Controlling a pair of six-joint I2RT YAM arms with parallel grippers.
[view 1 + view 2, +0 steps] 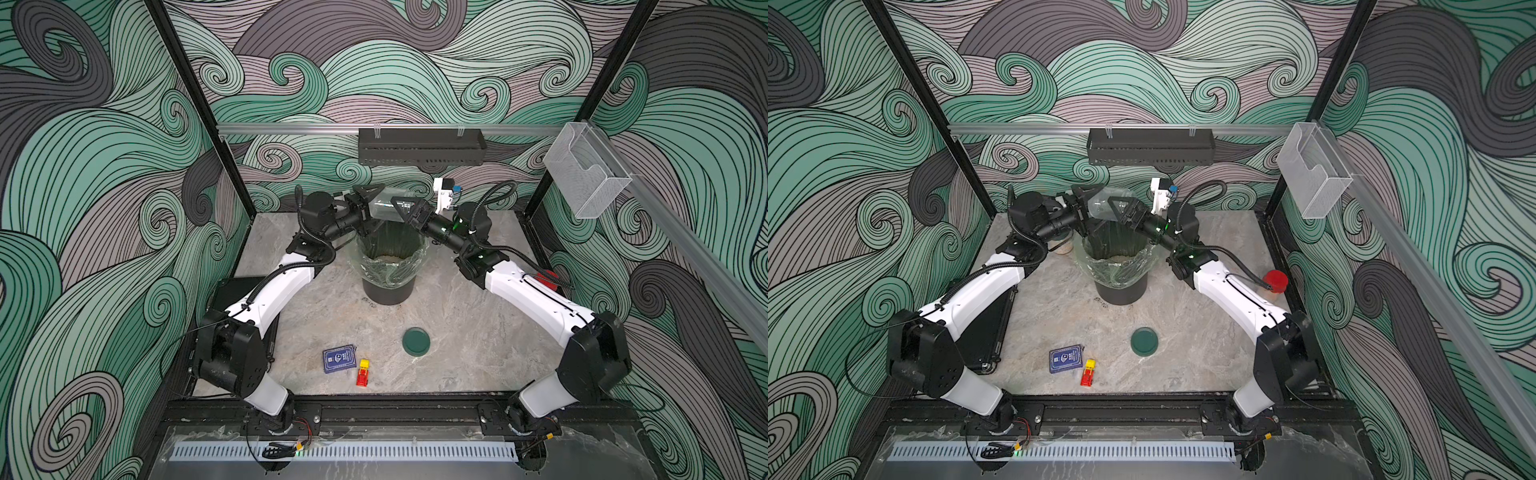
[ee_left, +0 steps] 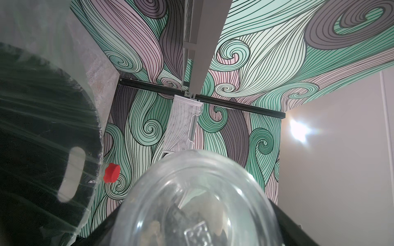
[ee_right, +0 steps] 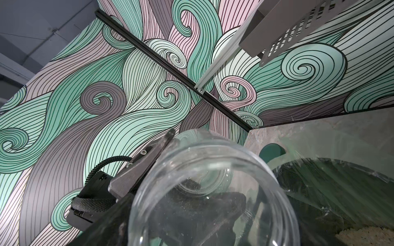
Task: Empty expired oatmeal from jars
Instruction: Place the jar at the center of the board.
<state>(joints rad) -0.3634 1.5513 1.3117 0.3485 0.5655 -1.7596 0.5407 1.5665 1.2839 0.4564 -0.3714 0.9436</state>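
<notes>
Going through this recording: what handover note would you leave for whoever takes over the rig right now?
Left gripper: shut on the clear round lidless jar, held on its side over the black bin with clear liner.
Right gripper: at the jar's other end; whether it grips cannot be told.
Done: that jar looks empty; pale beige oatmeal lies in the bin; a dark green round lid lies on the grey marbled table.
Left: the red-lidded jar near the table's right edge and a third jar, partly hidden under the left arm, both show oatmeal inside; empty them.
</notes>
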